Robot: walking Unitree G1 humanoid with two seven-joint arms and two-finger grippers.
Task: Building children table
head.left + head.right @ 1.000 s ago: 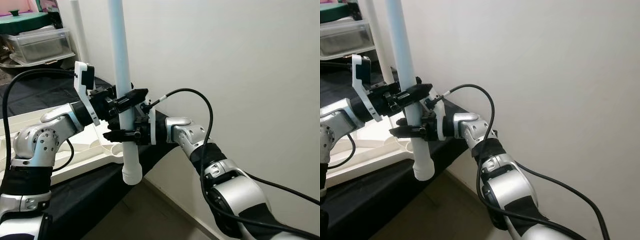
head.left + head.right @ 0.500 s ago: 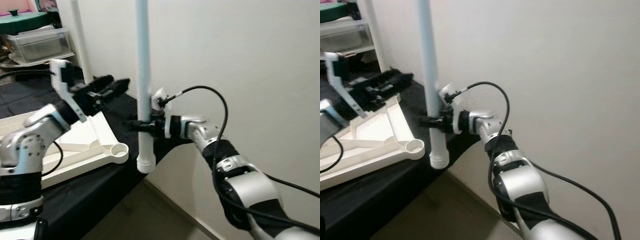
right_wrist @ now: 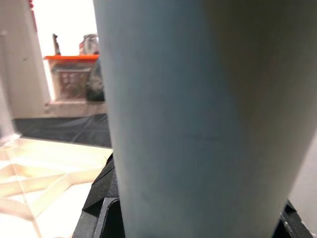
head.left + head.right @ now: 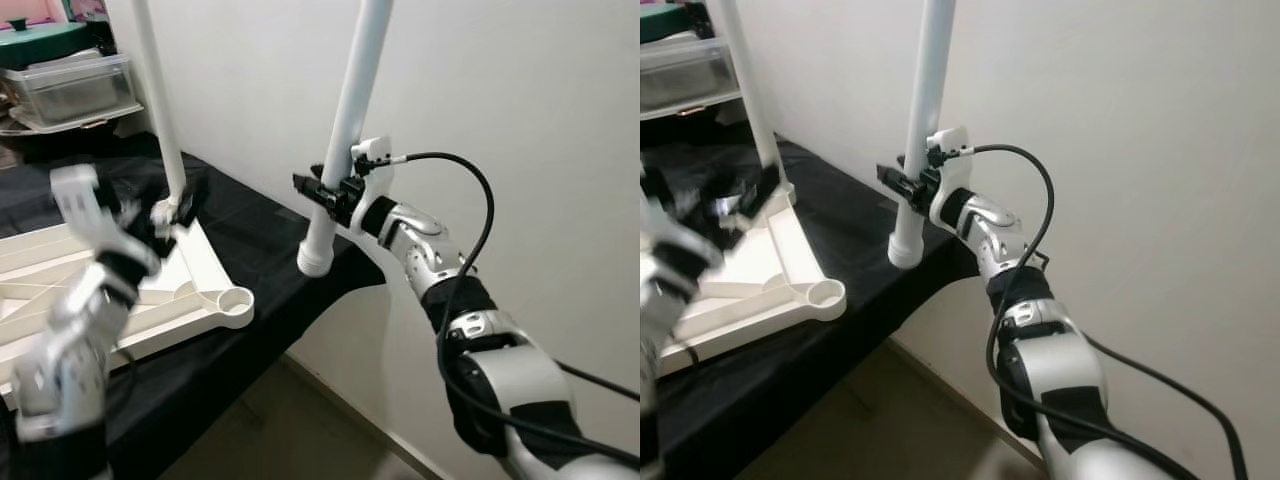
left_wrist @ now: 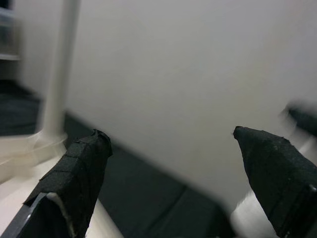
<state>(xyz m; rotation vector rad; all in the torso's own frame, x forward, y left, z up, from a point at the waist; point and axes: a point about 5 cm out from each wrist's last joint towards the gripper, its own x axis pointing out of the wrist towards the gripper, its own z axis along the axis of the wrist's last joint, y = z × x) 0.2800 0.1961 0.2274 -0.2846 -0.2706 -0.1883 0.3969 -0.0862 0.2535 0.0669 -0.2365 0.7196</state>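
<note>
A long white table leg (image 4: 352, 100) hangs tilted over the edge of the black-covered table (image 4: 270, 235), its ribbed lower end (image 4: 313, 262) in the air. My right gripper (image 4: 325, 192) is shut on it just above that end; in the right wrist view the leg (image 3: 198, 109) sits between the fingers. The white tabletop (image 4: 190, 270) lies upside down with an empty corner socket (image 4: 236, 298). A second leg (image 4: 158, 100) stands upright in its far corner. My left gripper (image 4: 178, 205), blurred, is open beside that standing leg (image 5: 59, 74).
The white wall (image 4: 520, 100) runs close behind the right arm. A clear storage box (image 4: 75, 85) and a green lid (image 4: 40, 35) sit at the back left. Bare floor (image 4: 300, 430) lies beyond the table edge. A black cable (image 4: 470, 190) loops off the right wrist.
The left gripper let go of the leg and swung away left towards the tabletop. The right gripper carried the leg up and farther away, tilting it.
</note>
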